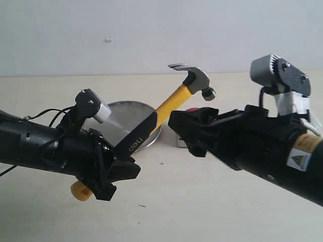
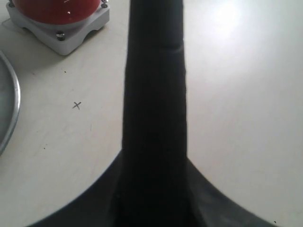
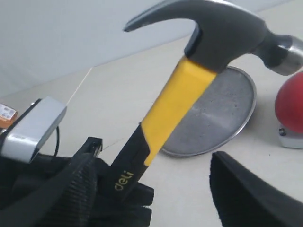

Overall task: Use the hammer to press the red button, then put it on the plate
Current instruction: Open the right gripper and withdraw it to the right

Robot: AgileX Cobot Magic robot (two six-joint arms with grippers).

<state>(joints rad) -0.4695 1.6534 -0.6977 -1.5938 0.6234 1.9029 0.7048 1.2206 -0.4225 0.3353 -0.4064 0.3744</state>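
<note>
Hammer (image 1: 174, 101) head hovers well clear of the red button (image 2: 57, 9), left pincer (image 1: 120, 160) gripping its handle, right pincer (image 1: 184, 133) agape; next, I reckon, a square downward press.

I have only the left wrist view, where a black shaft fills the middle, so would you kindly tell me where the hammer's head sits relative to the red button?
Observer: The hammer is tilted upward, and its head is raised with the striking face well clear of the red button.
Operator: Thank you. Is the right pincer helping to hold it?
Observer: No, the right pincer stands open and empty close by the hammer. Only the left pincer grips the handle, near its yellow end.
</note>
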